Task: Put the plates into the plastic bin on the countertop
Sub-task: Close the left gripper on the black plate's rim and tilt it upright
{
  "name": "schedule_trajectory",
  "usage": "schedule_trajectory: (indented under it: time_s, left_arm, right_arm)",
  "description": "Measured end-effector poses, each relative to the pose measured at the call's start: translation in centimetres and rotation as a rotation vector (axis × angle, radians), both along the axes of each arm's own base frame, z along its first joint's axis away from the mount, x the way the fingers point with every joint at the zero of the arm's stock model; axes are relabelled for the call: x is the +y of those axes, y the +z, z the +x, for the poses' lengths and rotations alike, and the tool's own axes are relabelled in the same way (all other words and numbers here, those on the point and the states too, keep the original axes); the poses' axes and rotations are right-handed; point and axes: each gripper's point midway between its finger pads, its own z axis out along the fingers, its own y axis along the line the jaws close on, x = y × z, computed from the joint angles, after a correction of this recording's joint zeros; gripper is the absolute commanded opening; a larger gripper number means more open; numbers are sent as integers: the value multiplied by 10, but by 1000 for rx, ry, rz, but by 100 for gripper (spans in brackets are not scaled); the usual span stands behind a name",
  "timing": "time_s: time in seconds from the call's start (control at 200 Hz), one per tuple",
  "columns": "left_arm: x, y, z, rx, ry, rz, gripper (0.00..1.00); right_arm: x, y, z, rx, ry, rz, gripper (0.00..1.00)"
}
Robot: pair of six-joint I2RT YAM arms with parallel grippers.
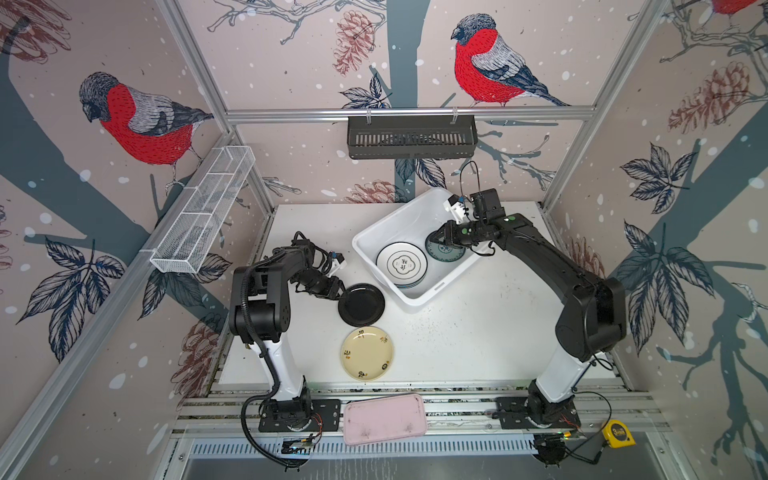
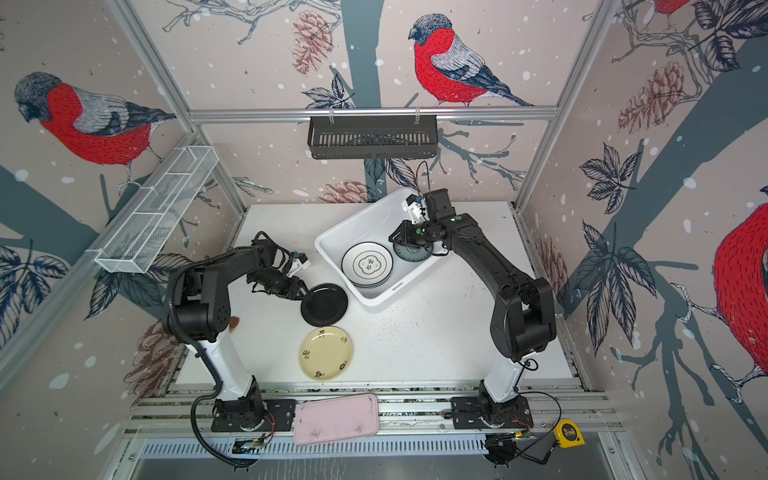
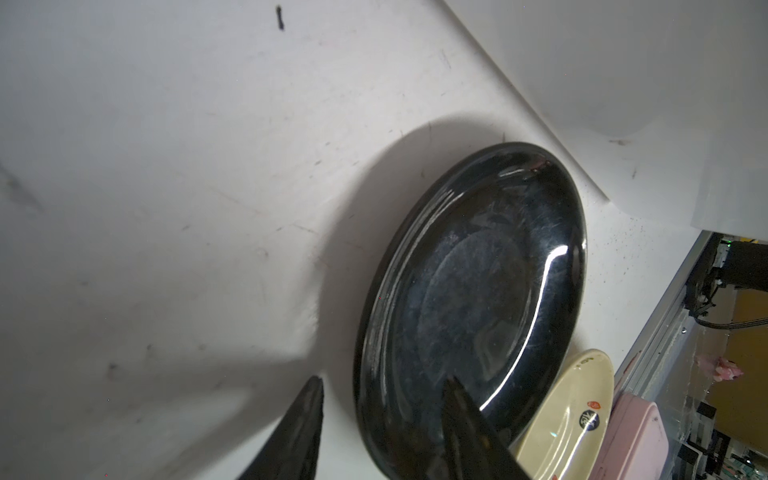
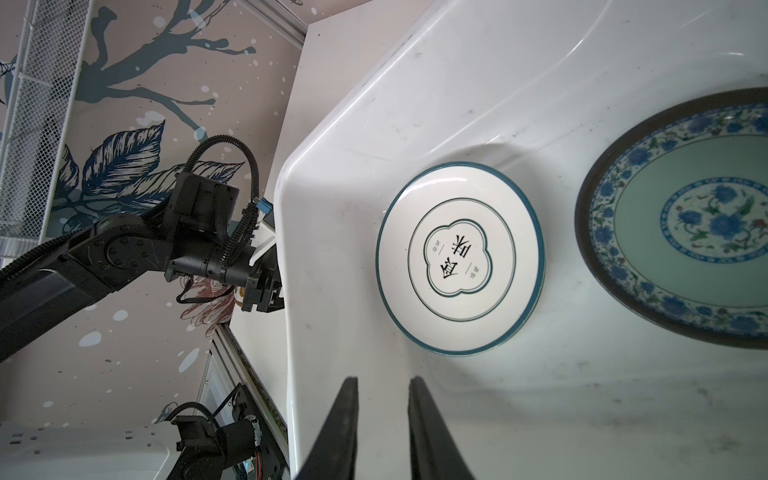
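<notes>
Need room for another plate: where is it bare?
Bare: the countertop between plastic bin, pale yellow plate and right arm; the bin floor beyond the emblem plate. Crowded: around black plate, left end effector and the bin's near corner.

In both top views the right fingers point(image 1: 435, 240) hide part of the teal plate point(image 1: 445, 253). Under the emblem plate point(image 1: 402, 264) only rims point(image 1: 411, 285) show, their count unclear. The right wrist view crops the teal plate.

Pink tray point(image 1: 384, 419), tape measure point(image 1: 619, 433), black basket point(image 1: 411, 137), wire shelf point(image 1: 203, 208).
</notes>
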Motion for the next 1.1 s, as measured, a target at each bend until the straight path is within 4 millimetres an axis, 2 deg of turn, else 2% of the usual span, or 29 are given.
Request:
schedule_trajectory:
  time_s: [0.16, 0.53, 1.101]
  left_arm:
    - [-3, -3, 1, 16, 4, -22, 40]
    - [-7, -5, 8, 12, 23, -47, 34]
    - [-10, -9, 9, 5, 43, -65, 22]
  right_arm:
    - [0, 0, 3, -2, -3, 1, 24]
    - [1, -1, 7, 3, -3, -1, 24]
    - [1, -10, 5, 18, -3, -6, 23]
